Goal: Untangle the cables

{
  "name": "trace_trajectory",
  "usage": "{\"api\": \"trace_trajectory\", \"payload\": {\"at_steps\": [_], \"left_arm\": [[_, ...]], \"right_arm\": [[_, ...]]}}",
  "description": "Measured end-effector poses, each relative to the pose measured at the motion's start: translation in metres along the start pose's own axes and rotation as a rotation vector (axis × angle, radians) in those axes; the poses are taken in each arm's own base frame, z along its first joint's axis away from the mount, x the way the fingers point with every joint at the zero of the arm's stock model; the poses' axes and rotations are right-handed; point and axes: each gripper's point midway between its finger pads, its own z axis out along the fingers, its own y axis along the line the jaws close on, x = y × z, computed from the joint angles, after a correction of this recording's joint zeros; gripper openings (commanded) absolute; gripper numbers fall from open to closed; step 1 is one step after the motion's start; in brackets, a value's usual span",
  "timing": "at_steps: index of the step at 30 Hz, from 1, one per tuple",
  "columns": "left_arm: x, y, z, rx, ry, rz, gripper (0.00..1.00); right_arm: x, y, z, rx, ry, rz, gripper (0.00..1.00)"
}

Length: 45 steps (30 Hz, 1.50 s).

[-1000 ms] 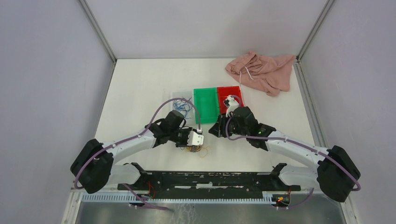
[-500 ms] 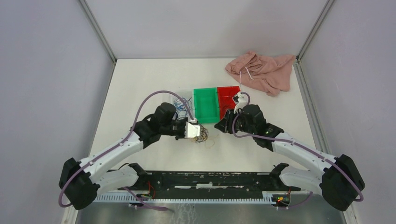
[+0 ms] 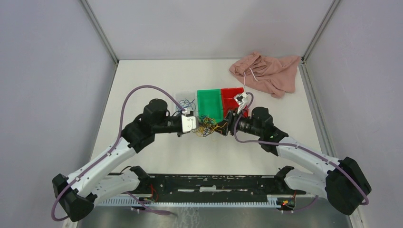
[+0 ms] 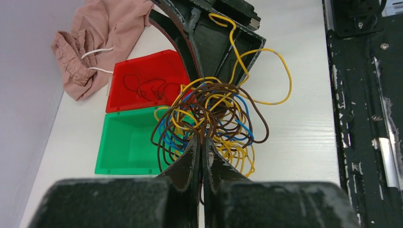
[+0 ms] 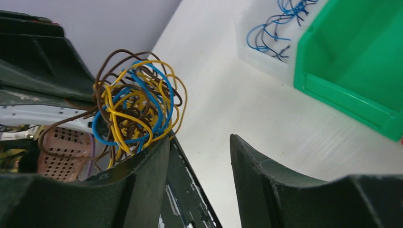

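Between the two grippers, in front of the green bin [image 3: 209, 105], the cables [image 3: 207, 127] hang as a roundish clump with no clear long axis; from above its strands blur together. The left wrist view shows the left gripper [image 4: 202, 142] clamped on brown, yellow and blue loops, one yellow loop draped over the right gripper [image 5: 199, 147], whose fingers stand apart. That view alone shows dark wires [image 4: 147, 88] lying in the red bin [image 4: 119, 102]
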Motion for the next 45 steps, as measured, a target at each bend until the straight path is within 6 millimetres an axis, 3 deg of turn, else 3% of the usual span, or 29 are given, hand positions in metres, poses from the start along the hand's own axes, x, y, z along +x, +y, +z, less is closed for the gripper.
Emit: {"api": "trace_trajectory", "payload": {"at_steps": [14,24,29,37,45], "left_arm": [[-0.010,0.002,0.000,-0.028,-0.040,-0.099,0.03],[0.028,-0.021,0.010,0.014,0.017,-0.180,0.03],[0.030,-0.022,0.010,0.017,0.017,-0.180,0.03],[0.025,-0.021,0.007,0.009,0.005,-0.169,0.03],[0.019,-0.017,0.002,-0.008,-0.013,-0.097,0.03]], "right_arm": [[-0.024,0.046,0.000,-0.245,-0.113,0.105,0.56],[-0.036,0.071,-0.012,-0.339,-0.145,0.101,0.53],[-0.032,0.071,-0.015,-0.332,-0.127,0.094,0.48],[-0.016,0.057,-0.020,-0.221,-0.034,0.023,0.47],[-0.049,0.073,-0.058,-0.102,-0.089,-0.232,0.48]]}}
